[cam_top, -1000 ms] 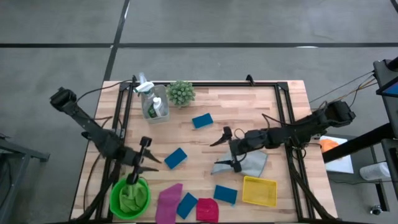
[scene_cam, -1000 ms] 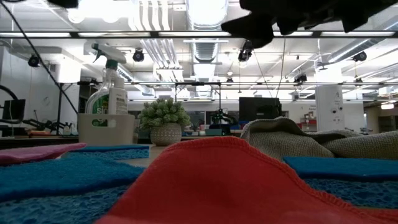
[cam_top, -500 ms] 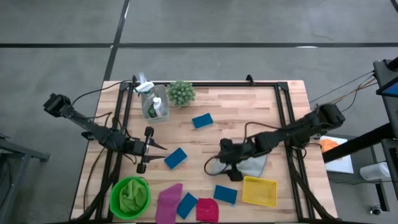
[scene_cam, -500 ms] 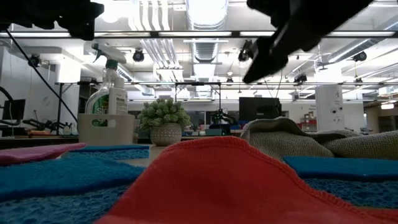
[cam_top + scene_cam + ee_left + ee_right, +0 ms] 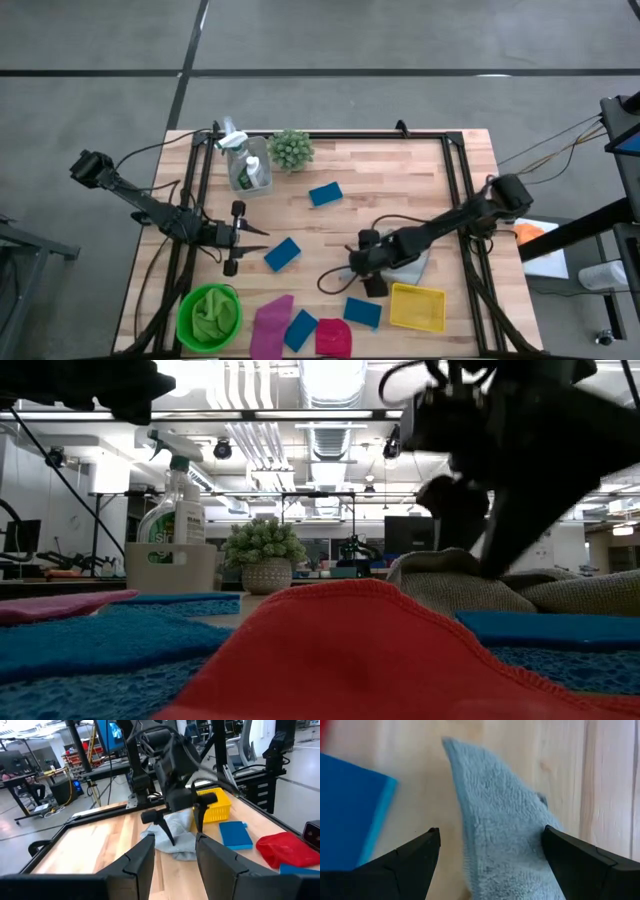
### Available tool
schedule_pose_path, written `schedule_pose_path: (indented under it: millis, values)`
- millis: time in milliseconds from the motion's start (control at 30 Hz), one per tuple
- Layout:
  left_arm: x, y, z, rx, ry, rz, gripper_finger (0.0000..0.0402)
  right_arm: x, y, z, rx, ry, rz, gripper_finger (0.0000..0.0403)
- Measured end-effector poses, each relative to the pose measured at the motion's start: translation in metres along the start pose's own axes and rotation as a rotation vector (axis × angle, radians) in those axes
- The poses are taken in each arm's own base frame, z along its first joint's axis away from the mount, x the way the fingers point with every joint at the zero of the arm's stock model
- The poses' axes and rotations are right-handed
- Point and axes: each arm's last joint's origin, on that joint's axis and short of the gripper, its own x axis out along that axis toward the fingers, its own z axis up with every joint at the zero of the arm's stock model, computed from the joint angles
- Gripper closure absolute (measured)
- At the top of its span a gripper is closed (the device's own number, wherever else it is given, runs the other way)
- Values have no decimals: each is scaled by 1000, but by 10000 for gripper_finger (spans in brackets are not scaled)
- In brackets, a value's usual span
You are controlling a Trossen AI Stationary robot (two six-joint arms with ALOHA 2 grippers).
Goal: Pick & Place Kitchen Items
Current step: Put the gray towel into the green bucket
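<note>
Right claw (image 5: 352, 275) spread wide, straddling grey cloth (image 5: 505, 845) corner directly beneath it on counter (image 5: 400, 175). Left claw (image 5: 172, 862) parted, empty, waiting well apart. Risk: fingers pinch only cloth edge, fabric slips free; blue sponge (image 5: 347, 810) just beside could get nudged.

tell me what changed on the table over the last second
The left pincer moved away from above the green bowl, leaving the green cloth in it, and now hangs empty beside a blue sponge. The right pincer dropped onto the grey cloth, fingers open astride its corner, not yet gripping. Sponges, other cloths, yellow tray and plant stayed put.
</note>
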Motion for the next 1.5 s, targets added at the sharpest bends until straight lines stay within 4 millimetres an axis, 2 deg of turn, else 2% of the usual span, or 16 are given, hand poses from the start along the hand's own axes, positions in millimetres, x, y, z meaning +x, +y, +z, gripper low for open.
schedule_pose_path:
  millis: [167,300,433,633,667,833,1200,1367,1500]
  values:
    - [0,0,0,0,0,0,255,13,0,0,-10,67,-75,61]
    - [0,0,0,0,2,0,255,16,1,2,-21,92,-129,96]
    - [0,0,-1,-6,7,3,255,14,0,2,-24,91,-133,178]
    - [0,0,-1,-5,10,2,255,10,2,5,-60,76,-130,356]
    - [0,0,-1,-7,9,2,255,10,2,6,-72,67,-137,368]
    - [0,0,-1,-31,9,2,255,0,4,26,-134,-32,-206,381]
    - [0,0,-1,-32,7,1,255,-43,22,99,-353,-494,-203,385]
    - [0,-1,0,-34,-4,-26,255,-59,19,122,-399,-706,-239,385]
    - [0,-2,3,-44,-42,-88,255,-63,9,129,-404,-765,-272,385]
